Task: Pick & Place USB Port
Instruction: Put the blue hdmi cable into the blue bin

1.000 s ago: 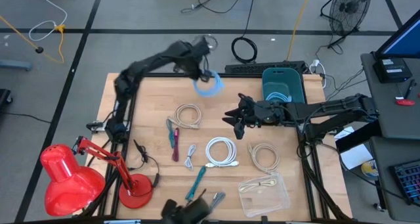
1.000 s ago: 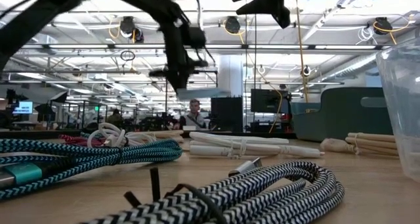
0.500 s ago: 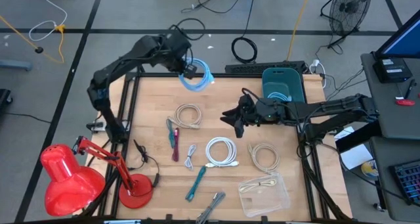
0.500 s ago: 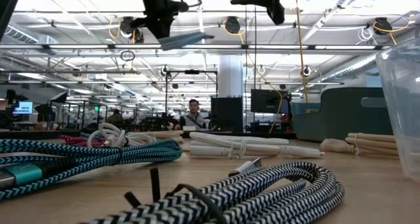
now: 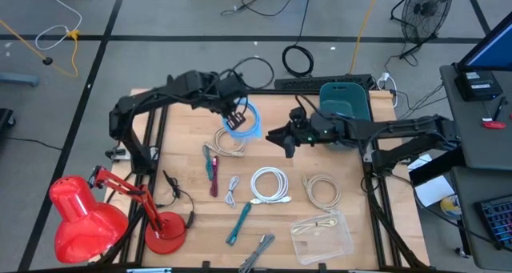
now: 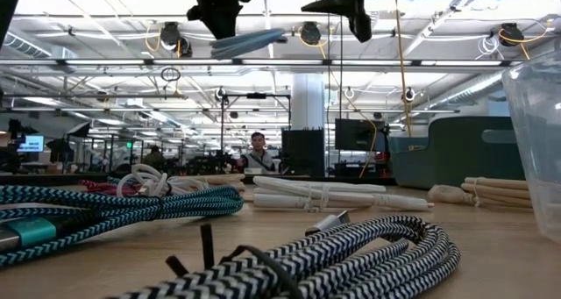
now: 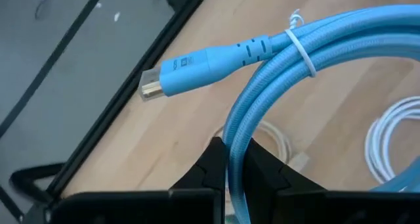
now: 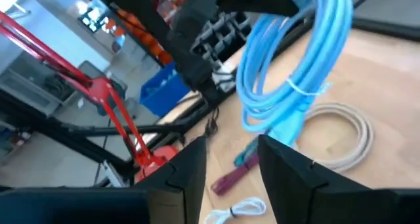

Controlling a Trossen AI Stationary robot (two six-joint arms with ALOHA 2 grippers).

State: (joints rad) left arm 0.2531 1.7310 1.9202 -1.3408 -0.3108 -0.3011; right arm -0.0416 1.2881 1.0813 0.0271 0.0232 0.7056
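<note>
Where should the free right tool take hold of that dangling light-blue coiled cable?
Probably on the bundled strands beside the white tie, coming in level from the coil's open side. The light-blue coiled cable hangs from the left tool, clear of the table, facing the right tool.

Overhead light: even and soft on the wooden table (image 5: 184, 113) — shadows under the coiled cables faint and short.
Ceiling lamps (image 6: 310, 33): bright rows far back in the low view, glaring, upper frame washed pale.
Foreground at table height: black-and-white braided cable (image 6: 351, 255) crisp, in focus — the hall behind no sharper.
Left wrist view: blue cable (image 7: 308, 60) crisp, well lit.
Right wrist view: motion blur throughout, red lamp arm (image 8: 98, 92) smeared, edges bowed.
</note>
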